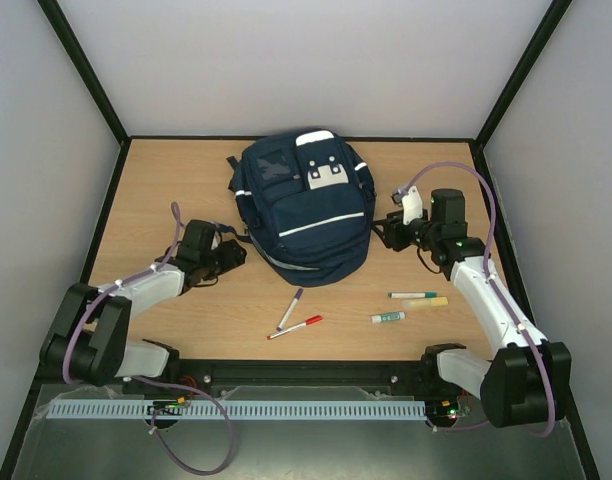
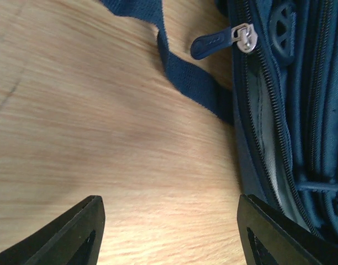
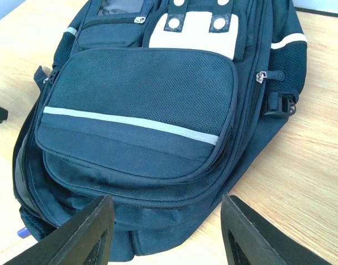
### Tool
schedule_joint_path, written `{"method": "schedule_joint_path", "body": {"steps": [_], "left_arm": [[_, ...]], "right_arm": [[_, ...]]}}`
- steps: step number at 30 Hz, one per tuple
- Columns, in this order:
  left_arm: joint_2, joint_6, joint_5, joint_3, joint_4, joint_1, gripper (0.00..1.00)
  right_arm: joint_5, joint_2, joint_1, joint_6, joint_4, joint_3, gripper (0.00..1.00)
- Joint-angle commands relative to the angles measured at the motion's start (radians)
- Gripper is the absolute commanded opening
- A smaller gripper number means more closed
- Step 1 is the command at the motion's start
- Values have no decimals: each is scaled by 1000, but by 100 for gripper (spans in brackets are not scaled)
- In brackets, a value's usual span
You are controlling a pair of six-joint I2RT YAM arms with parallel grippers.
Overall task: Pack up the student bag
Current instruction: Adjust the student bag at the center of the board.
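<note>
The student bag (image 1: 301, 205), navy with a thin white stripe and white patches, lies flat in the middle of the table. My left gripper (image 1: 231, 255) is at its left side, low over the wood. In the left wrist view the left gripper (image 2: 170, 205) is open with only bare table between its fingers, and the bag's zippered side (image 2: 290, 110), a zip pull (image 2: 243, 38) and a strap (image 2: 185, 72) lie just ahead. My right gripper (image 1: 386, 230) is at the bag's right side. In the right wrist view the right gripper (image 3: 166, 200) is open, facing the bag (image 3: 141, 110), with nothing held.
In front of the bag lie a purple-capped marker (image 1: 290, 308) and a red marker (image 1: 296, 327). Nearer the right arm lie a green marker (image 1: 412, 295), a yellow stick (image 1: 428, 302) and a green-capped tube (image 1: 388, 317). Pale walls fence the table's sides and back.
</note>
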Motion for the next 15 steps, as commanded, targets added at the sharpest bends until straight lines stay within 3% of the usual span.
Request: {"method": "schedule_joint_path", "body": {"steps": [1, 15], "left_arm": [[59, -22, 72, 2, 130, -4, 67], [287, 35, 122, 154, 237, -127, 43]], "right_arm": [[-31, 18, 0, -16, -42, -5, 53], [-21, 20, -1, -30, -49, -7, 53]]}}
